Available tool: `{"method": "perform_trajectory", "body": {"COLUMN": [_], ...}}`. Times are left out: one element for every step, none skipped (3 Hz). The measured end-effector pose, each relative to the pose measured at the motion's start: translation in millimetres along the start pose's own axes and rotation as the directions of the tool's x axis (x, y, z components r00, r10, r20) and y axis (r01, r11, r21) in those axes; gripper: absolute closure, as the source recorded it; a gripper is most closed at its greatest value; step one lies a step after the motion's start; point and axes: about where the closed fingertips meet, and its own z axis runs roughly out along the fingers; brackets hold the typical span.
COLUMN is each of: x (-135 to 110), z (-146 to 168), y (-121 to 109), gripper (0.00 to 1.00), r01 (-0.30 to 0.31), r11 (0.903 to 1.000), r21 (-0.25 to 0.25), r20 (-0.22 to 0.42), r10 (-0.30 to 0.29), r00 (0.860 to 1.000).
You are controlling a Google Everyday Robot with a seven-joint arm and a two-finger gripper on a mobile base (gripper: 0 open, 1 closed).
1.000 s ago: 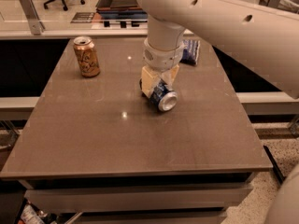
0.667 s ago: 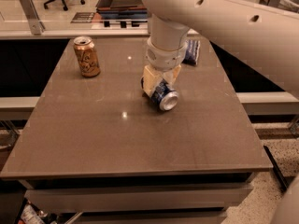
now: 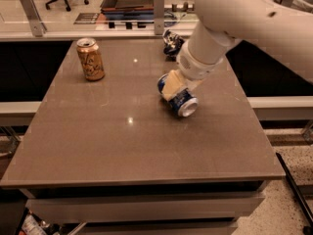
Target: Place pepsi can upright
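Note:
The pepsi can [image 3: 182, 102] is blue with silver ends. It lies on its side near the middle-right of the brown table [image 3: 127, 146], with one silver end facing the front right. My gripper [image 3: 174, 91] comes down from the upper right on the white arm. Its cream fingers [image 3: 169, 86] are closed around the can's body. The far side of the can is hidden behind the fingers.
A gold-tan can [image 3: 90, 58] stands upright at the table's back left. A dark blue snack bag [image 3: 172, 43] lies at the back edge, just behind my arm. A counter with a glass rail runs behind the table.
My arm has swung so that it now leans in from the right. The gripper and the can have shifted slightly to the right. The snack bag is now hidden behind the arm.

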Motion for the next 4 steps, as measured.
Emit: {"method": "perform_trajectory", "body": {"x": [3, -5, -7, -9], "z": [-12, -26, -45, -64], "y": [-16, -33, -45, -48], "gripper": [1.0, 1.0, 1.0, 1.0], "r01": [-0.032, -0.048, -0.063, -0.057], "r11": [0.9992, 0.9979, 0.9971, 0.9981], "r21": [-0.024, -0.044, -0.042, -0.024], "r20": [0.134, 0.269, 0.385, 0.477], "r10": [0.035, 0.058, 0.074, 0.062], "r00": [0.99, 0.961, 0.92, 0.877]}}
